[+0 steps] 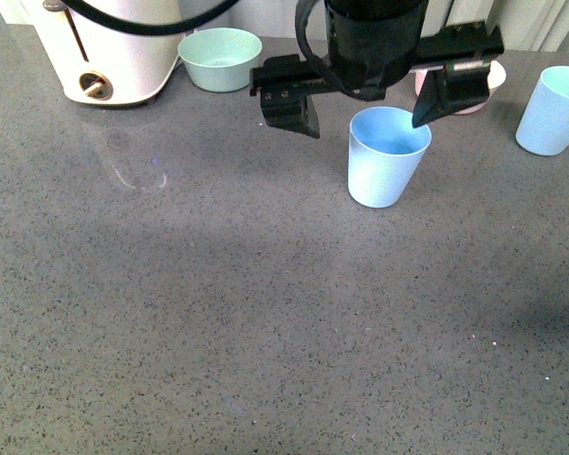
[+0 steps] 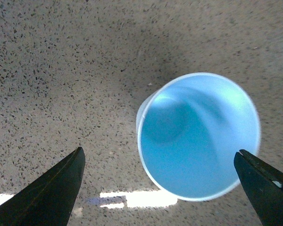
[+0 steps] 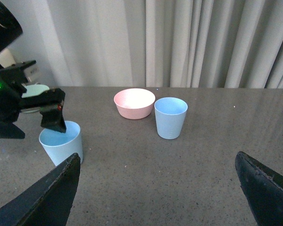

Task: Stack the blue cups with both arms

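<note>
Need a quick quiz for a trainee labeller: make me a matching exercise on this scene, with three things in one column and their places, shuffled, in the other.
Things:
1. mint green round bowl
2. pink round bowl
3. left arm's black flat fingers

Places:
a. spread open above a pale blue tapered plastic tumbler
b. next to the white appliance
c. close to the other pale blue tumbler, further right

Pairs: 1-b, 2-c, 3-a.
</note>
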Action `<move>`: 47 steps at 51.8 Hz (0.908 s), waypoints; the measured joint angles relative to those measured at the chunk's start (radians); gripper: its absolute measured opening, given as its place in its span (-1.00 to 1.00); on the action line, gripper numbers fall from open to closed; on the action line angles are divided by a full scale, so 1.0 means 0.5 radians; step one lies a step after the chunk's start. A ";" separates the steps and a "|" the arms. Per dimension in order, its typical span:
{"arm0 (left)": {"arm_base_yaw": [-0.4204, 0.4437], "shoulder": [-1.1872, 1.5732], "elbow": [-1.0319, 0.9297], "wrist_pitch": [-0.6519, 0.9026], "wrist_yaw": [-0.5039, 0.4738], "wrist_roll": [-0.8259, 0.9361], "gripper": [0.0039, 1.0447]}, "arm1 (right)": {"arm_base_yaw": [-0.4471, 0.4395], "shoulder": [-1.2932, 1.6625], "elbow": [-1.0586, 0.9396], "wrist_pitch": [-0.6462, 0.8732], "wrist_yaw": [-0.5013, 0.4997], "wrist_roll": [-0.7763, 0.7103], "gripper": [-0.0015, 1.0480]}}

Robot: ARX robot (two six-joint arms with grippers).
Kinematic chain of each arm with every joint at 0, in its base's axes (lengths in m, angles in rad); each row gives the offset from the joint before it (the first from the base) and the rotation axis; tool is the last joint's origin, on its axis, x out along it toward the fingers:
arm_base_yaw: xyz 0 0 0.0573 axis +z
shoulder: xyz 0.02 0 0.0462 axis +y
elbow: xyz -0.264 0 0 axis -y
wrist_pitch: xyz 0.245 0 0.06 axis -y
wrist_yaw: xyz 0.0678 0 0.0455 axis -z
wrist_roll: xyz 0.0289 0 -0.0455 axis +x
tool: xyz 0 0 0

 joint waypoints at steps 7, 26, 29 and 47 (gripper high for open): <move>0.024 -0.185 -0.163 0.116 0.022 -0.037 0.84 | 0.000 0.000 0.000 0.000 0.000 0.000 0.83; 0.235 -0.833 -1.033 1.243 -0.436 0.233 0.62 | 0.000 0.000 0.000 0.000 -0.002 0.000 0.83; 0.335 -1.038 -1.508 1.987 -0.643 0.602 0.38 | 0.000 0.000 0.000 0.000 0.000 0.000 0.83; 0.827 -1.920 -2.992 3.085 -0.285 1.206 -0.97 | 0.000 0.000 0.000 0.000 0.001 0.000 0.83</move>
